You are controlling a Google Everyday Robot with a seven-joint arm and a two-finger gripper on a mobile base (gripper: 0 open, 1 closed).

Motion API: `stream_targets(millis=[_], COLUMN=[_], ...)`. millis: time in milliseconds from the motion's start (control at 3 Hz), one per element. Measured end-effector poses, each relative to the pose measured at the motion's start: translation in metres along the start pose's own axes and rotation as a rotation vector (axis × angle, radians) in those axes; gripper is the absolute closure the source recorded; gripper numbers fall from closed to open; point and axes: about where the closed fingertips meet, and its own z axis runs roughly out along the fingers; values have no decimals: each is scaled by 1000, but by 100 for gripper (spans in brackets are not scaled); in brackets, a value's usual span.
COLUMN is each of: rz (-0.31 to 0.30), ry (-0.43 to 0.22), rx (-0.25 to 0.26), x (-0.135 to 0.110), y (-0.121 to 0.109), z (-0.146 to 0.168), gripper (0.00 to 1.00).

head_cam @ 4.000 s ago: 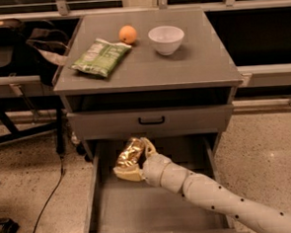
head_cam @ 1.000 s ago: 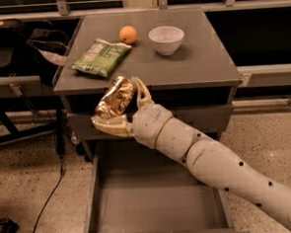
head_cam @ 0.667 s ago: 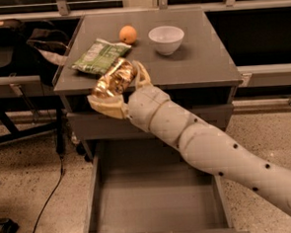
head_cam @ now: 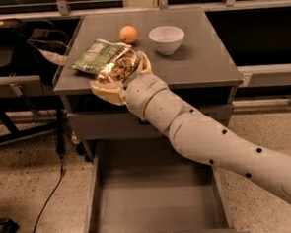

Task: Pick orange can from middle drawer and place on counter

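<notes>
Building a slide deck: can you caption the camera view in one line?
The gripper holds the orange can over the counter near its front edge, middle drawer open below.

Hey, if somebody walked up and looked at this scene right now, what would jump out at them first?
A big cream-coloured arm sweeps in from the lower right, its gripper clamped on the shiny orange can at the front left edge of the counter, beside a green snack bag. Below, the middle drawer stands pulled open. Farther back on the counter sit an orange fruit and a white bowl.
</notes>
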Motion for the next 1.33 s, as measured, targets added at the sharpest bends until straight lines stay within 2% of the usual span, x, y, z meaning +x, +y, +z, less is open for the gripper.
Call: stream_targets(millis=[333,667,1000,1333], rz=[9,-9,-24,-32], ry=[-23,-47,-35,36], rx=[40,95,138,198], x=[-2,-7,-7,5], y=[-11,-38,-65,-95], z=[5,13,23,32], gripper=[100,100,100,100])
